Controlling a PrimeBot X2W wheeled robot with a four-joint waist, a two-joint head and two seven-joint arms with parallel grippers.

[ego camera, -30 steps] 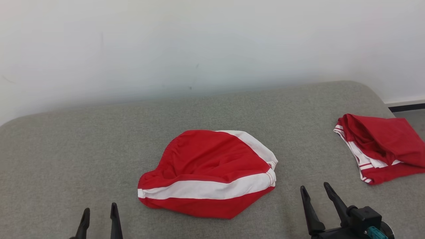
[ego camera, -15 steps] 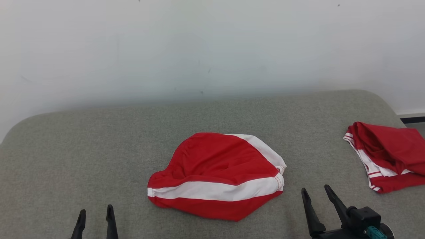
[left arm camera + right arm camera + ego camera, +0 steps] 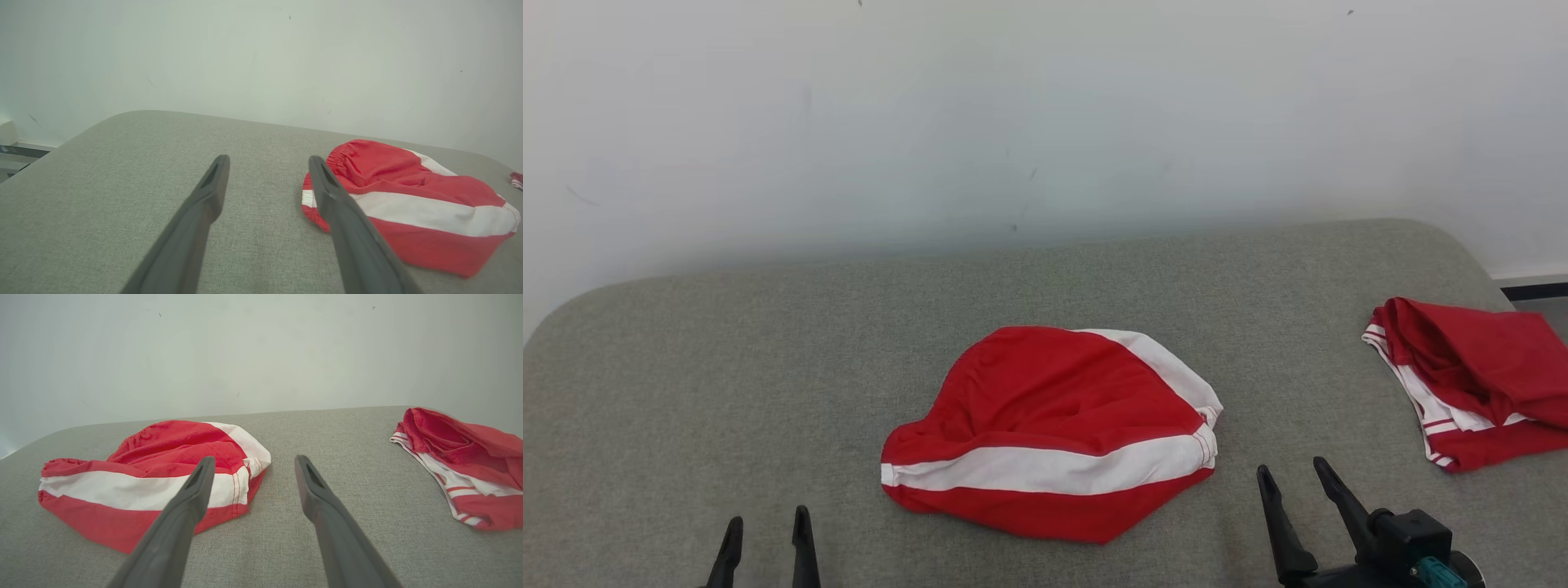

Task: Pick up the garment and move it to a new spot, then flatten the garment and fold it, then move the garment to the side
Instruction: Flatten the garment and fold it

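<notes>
A red garment (image 3: pixel 1045 408) with a broad white stripe lies bunched in a rounded heap at the middle of the grey padded surface (image 3: pixel 768 367); it also shows in the left wrist view as the garment (image 3: pixel 408 196) and in the right wrist view as the garment (image 3: pixel 155 473). My left gripper (image 3: pixel 768 518) is open at the lower left, well left of the heap and apart from it, with nothing between its fingers (image 3: pixel 208 196). My right gripper (image 3: pixel 1290 467) is open just right of the heap's near corner, its fingers (image 3: pixel 192 494) empty above bare grey padding.
A second red and white garment (image 3: pixel 1470 376) lies crumpled at the surface's far right edge, also seen as the garment (image 3: pixel 457 457). A pale wall (image 3: pixel 1045 122) rises right behind the surface. Bare grey padding stretches left of the heap and between the two garments.
The whole head picture has shifted slightly, so the camera moved. The garments lie as before and both grippers stay open in the same low spots.
</notes>
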